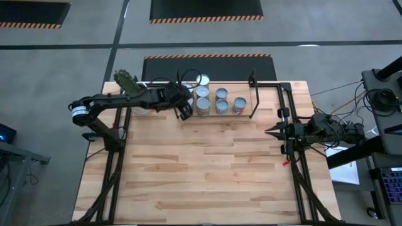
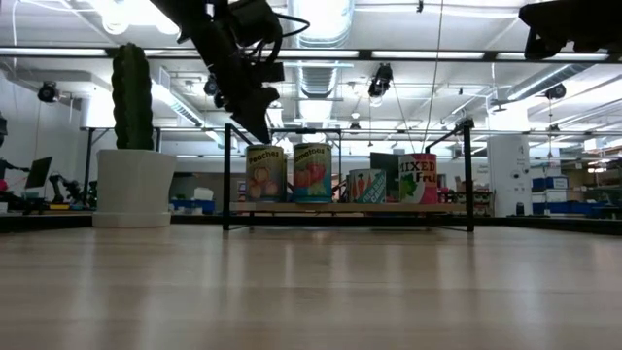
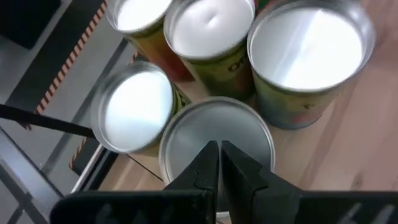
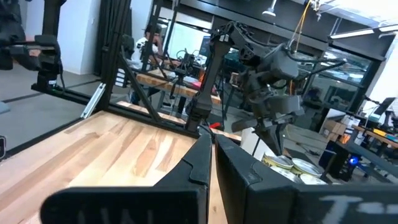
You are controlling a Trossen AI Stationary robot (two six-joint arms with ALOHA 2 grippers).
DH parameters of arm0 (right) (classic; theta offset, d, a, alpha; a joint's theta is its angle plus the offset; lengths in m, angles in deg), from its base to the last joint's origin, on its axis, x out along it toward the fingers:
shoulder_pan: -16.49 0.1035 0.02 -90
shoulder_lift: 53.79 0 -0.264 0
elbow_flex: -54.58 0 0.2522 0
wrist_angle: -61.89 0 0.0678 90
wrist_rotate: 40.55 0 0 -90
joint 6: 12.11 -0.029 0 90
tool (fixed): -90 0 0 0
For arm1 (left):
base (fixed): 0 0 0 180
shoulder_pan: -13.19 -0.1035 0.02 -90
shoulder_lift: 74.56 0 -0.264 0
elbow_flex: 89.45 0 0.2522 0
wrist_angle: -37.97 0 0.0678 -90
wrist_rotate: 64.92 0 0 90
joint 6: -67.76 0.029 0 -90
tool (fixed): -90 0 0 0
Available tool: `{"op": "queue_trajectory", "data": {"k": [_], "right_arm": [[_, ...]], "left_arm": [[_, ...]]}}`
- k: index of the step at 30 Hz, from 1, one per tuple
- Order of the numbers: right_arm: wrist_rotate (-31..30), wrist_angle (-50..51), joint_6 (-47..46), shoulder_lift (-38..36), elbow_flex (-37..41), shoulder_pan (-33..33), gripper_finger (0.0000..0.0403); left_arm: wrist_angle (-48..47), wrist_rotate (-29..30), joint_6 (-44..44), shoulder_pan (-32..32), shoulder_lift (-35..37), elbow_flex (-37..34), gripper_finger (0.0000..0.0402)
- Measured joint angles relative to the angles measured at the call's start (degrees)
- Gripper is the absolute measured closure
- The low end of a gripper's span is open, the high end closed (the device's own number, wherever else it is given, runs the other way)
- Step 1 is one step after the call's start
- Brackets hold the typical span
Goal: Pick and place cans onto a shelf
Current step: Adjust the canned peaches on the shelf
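Several cans (image 1: 221,100) with silver tops stand close together on the low wooden shelf (image 1: 246,114) with black uprights at the table's far edge. In the low view the cans (image 2: 311,173) show fruit and vegetable labels. My left gripper (image 1: 184,113) is shut and empty. It points down just above the shelf's left end, over the top of the nearest can (image 3: 214,134), and also shows in the low view (image 2: 262,131) above the Peaches can (image 2: 264,173). My right gripper (image 1: 274,132) is shut and empty, and waits at the table's right side.
A white pot with a green cactus (image 1: 129,83) stands at the table's far left, just behind my left arm; it also shows in the low view (image 2: 133,185). The wooden tabletop (image 1: 201,176) stretches bare toward the near edge.
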Motion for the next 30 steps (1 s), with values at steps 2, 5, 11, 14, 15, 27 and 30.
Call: {"op": "queue_trajectory", "data": {"k": [2, 5, 11, 14, 15, 27, 30], "right_arm": [[-0.02, 0.0, -0.02, 0.0, 0.0, 0.0, 0.039], [-0.02, 0.0, -0.02, 0.0, 0.0, 0.0, 0.039], [-0.04, 0.0, 0.0, 0.0, 0.0, 0.0, 0.039], [-0.02, 0.0, -0.01, 0.0, 0.0, 0.0, 0.039], [-0.04, 0.0, -0.01, 0.0, 0.0, 0.0, 0.039], [-0.04, 0.01, -0.39, 0.0, -0.02, 0.0, 0.039], [-0.04, 0.02, -0.42, 0.0, -0.02, 0.02, 0.039]], "left_arm": [[0.34, 0.0, -0.37, 0.0, 0.0, -0.82, 0.0402], [0.75, 0.0, -1.09, 0.0, 0.0, -1.27, 0.0402], [0.75, -4.33, -1.52, 0.13, 0.0, -1.3, 0.0402], [0.73, -6.64, -2.14, 0.19, 0.06, -1.32, 0.0402], [0.75, -6.67, -2.41, 0.22, 0.07, -1.32, 0.0402], [0.66, -7.02, -3.47, 0.26, 0.07, -1.3, 0.0402], [0.22, -7.07, -3.54, 0.28, 0.07, -0.91, 0.0402]]}}
